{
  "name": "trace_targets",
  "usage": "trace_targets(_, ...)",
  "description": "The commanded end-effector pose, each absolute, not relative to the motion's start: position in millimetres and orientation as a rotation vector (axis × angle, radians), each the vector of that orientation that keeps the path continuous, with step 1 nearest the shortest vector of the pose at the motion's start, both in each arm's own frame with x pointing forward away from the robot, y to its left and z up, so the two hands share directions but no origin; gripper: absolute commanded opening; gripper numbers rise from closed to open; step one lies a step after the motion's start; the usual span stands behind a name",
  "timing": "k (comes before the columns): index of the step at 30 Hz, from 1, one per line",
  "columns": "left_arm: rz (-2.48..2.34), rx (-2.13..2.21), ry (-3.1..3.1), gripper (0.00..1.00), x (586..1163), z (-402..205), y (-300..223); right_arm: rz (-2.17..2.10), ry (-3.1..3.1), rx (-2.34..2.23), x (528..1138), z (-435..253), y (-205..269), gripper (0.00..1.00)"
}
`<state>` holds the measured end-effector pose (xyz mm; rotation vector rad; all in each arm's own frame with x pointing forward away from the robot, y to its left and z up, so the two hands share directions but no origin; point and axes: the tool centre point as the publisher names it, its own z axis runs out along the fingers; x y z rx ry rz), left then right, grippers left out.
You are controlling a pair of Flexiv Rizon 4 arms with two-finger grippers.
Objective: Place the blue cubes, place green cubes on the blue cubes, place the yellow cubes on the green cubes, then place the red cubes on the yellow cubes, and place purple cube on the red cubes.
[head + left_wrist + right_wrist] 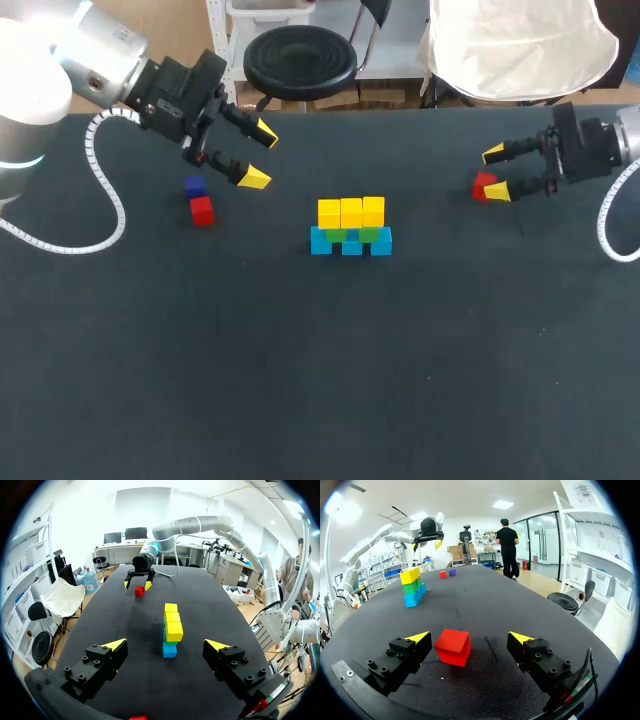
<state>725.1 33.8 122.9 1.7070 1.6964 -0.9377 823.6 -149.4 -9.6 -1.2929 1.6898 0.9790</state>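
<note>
At the table's middle stands a low wall: a row of blue cubes (350, 243), green cubes (353, 235) on them and three yellow cubes (350, 212) on top. It also shows ahead of my left gripper (166, 645), with the yellow cubes (173, 624) uppermost. My left gripper (258, 156) hovers open, up and left of the wall. A red cube (202, 211) and a purple cube (195, 187) lie under it to the left. My right gripper (495, 172) is open at the right, and a second red cube (453, 646) rests on the table between its fingers, untouched.
The dark table (320, 380) has free room across its whole front half. My left arm's white cable (105, 200) loops over the table's left part. The far edge runs just behind both grippers.
</note>
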Motion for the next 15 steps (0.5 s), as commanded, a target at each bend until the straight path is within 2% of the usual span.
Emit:
trace_targets(1, -0.934, 1.705, 1.695, 1.00, 724.0, 122.5, 33.8, 1.026, 1.674, -1.312, 831.8, -16.7, -147.8, 1.00)
trace_targets(10, -0.934, 1.705, 1.695, 1.00, 724.0, 122.5, 33.8, 0.982, 1.693, -1.312, 831.8, -21.9, -143.2, 1.00)
trace_targets(11, -0.934, 1.705, 1.695, 1.00, 724.0, 122.5, 33.8, 0.975, 1.695, -1.311, 831.8, -21.9, -143.1, 0.87)
trace_targets(12, -0.934, 1.705, 1.695, 1.00, 724.0, 122.5, 33.8, 0.970, 1.695, -1.310, 831.8, -21.9, -143.1, 0.50)
trace_targets(15, -0.934, 1.705, 1.695, 1.00, 724.0, 122.5, 33.8, 0.952, 1.704, -1.311, 830.9, -20.5, -143.5, 0.37)
